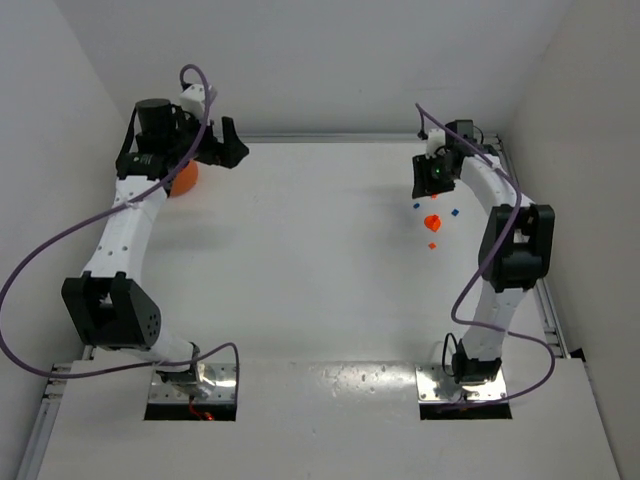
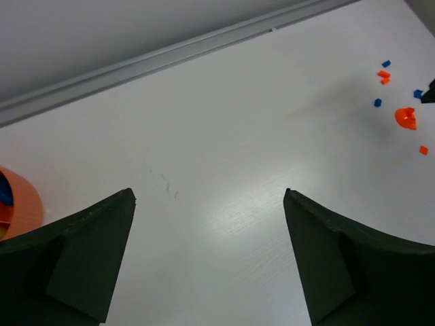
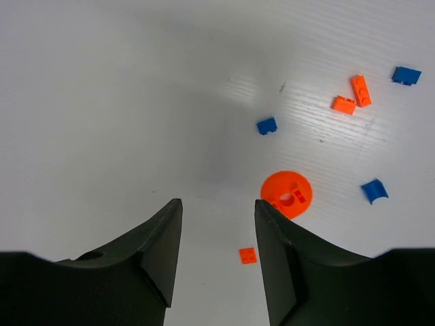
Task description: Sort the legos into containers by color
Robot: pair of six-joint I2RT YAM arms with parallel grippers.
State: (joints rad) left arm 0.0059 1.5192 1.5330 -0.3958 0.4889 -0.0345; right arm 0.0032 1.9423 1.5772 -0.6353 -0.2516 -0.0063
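Pick step: my right pincer [image 3: 217, 204] hovers spread and empty just beside an orange brick [image 3: 248, 255] on the worktop [image 3: 102, 102]. Next, I reckon: centre over it, lower, pinch. Left pincer [image 2: 209, 193] spread, empty, near the bowl [image 2: 20, 204].

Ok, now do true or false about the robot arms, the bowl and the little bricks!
1. The left gripper is open and holds nothing. True.
2. The orange bowl sits by the right arm. False: it sits at the far left, next to the left gripper.
3. The loose bricks in view are orange and blue. True.
4. The right gripper is squeezing the round orange piece. False: it is open and empty, and the piece lies on the table beside it.
5. All the loose bricks are already in the orange bowl. False: several lie on the table near the right gripper.
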